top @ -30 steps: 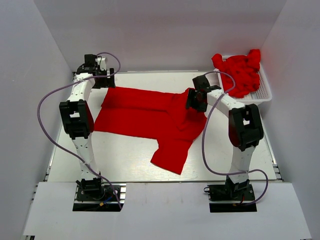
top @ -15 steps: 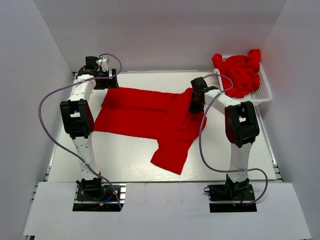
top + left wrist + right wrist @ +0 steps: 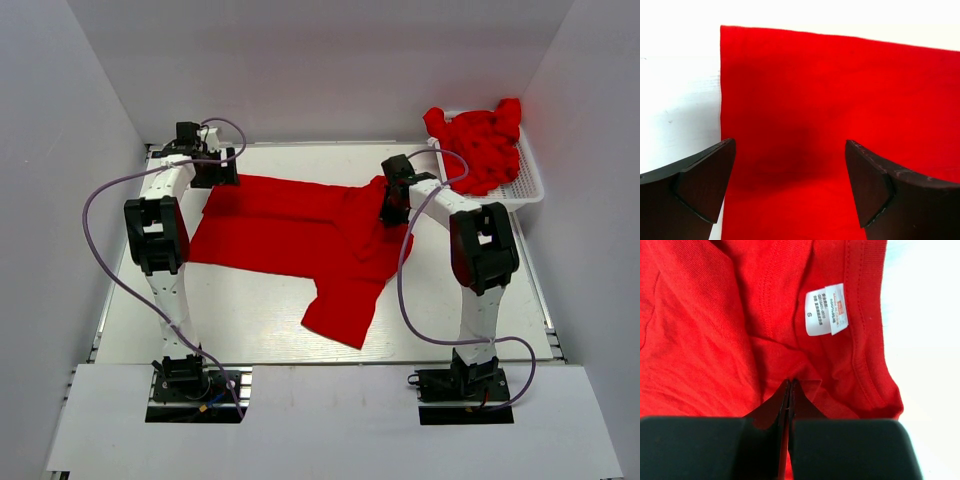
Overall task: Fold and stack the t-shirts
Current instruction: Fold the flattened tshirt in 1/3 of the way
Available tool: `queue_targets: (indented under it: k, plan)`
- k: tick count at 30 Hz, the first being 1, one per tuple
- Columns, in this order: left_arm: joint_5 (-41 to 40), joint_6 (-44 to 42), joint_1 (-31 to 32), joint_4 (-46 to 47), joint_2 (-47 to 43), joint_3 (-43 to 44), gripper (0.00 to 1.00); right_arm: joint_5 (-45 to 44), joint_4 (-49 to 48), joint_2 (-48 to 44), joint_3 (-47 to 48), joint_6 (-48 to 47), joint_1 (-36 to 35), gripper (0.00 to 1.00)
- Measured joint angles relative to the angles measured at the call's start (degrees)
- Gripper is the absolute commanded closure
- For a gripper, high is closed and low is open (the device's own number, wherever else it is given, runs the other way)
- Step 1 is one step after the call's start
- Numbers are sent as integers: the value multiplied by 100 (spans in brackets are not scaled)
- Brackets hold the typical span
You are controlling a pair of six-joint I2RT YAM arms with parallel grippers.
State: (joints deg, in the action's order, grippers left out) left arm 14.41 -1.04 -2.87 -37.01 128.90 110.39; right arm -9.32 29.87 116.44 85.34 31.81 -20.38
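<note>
Red t-shirt point(image 3: 290, 225) spread flat, collar pinched in right end effector point(image 3: 790, 384)

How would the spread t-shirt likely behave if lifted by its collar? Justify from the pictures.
Probably floppy: the t-shirt wrinkles where the right gripper pinches it near the collar. Likely light: the cloth looks thin and lies flat. It should drape, not roll.
</note>
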Motion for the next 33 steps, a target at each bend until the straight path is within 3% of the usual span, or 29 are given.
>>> queue_targets:
  k: [12, 31, 32, 33]
  plan:
    - [-11, 0, 0, 136, 22, -245, 0, -192, 791, -734, -162, 92, -2, 100]
    - [-304, 0, 37, 105, 22, -396, 0, -256, 1515, -1010, -1012, 831, -26, 100]
    - [-310, 0, 37, 103, 22, -396, 0, -256, 1515, -1008, -1010, 831, -26, 90]
    - [-321, 0, 37, 105, 22, -396, 0, -249, 1515, -994, -1001, 841, -26, 55]
